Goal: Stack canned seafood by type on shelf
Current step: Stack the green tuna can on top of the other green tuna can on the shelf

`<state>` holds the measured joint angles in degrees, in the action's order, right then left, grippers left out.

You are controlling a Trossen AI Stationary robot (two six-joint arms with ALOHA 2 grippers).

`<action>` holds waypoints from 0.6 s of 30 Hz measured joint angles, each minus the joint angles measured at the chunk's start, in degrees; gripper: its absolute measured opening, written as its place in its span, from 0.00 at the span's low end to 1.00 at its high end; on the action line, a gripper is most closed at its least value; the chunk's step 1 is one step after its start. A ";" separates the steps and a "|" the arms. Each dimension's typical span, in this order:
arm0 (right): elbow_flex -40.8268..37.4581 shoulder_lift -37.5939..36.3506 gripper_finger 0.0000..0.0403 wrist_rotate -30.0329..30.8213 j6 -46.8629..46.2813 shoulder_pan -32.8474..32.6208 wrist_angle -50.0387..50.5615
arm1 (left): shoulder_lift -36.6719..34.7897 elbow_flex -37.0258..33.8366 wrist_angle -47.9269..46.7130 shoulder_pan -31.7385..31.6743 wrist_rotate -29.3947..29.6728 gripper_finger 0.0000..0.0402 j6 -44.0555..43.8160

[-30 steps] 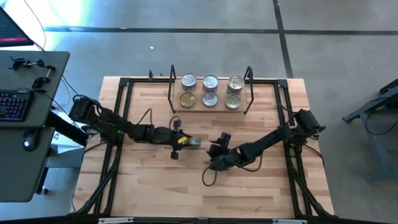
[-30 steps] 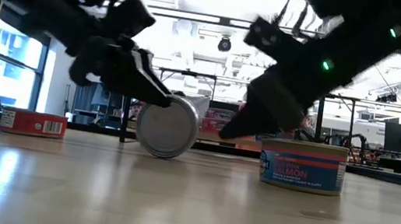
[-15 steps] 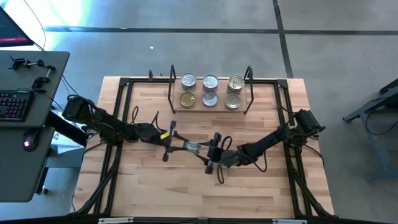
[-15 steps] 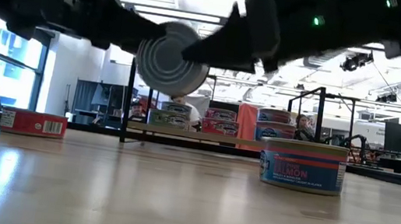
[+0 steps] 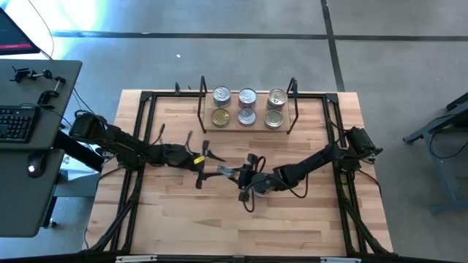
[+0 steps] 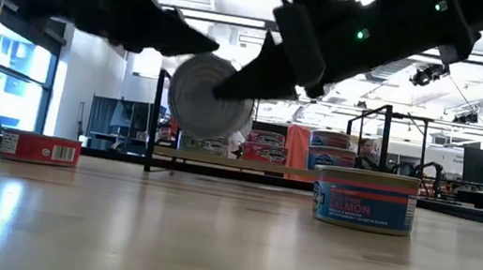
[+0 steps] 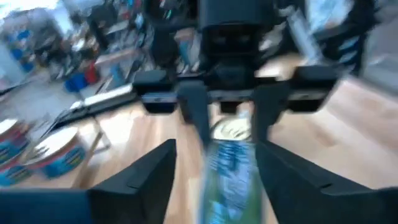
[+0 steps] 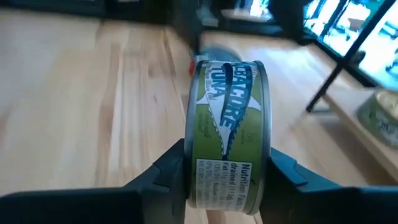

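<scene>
**Tin changing hands above mid-desk**

Item: green-labelled tuna tin (image 8: 229, 130), on edge, in the air at centre frame in the high view. Half a second ago the left gripper (image 5: 219, 172) held it; now its fingers stand apart beside it, and the right gripper (image 5: 247, 177) has its fingers closed on the tin's flat faces. Handover looks done; shelving remains.

Shelf (image 5: 208, 126): upper centre, six tins in two rows.

Loose on desk (image 5: 292, 226), low view: salmon tin (image 6: 365, 200) at right, red tin (image 6: 39, 147) at far left. Left arm lies near the route.

Keyboard (image 5: 16, 123), mouse (image 5: 31, 169) on grey desk (image 5: 33, 197) beside table.
</scene>
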<state>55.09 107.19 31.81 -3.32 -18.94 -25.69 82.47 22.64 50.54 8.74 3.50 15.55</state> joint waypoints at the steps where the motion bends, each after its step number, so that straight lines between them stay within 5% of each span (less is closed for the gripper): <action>1: 0.53 0.05 0.30 -0.22 -0.48 0.29 1.85 | -0.14 1.49 -3.90 0.11 1.05 0.56 0.45; 10: 2.24 0.07 0.30 -0.79 -1.02 2.19 8.56 | 1.67 16.50 -37.37 0.71 5.87 0.63 4.65; 18: 2.34 -0.01 0.30 -1.01 -0.73 2.16 8.78 | 6.01 19.35 -40.58 0.88 4.30 0.48 6.08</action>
<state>57.43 107.18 30.81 -4.05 -16.78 -16.91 88.48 41.99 9.96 9.63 7.80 21.63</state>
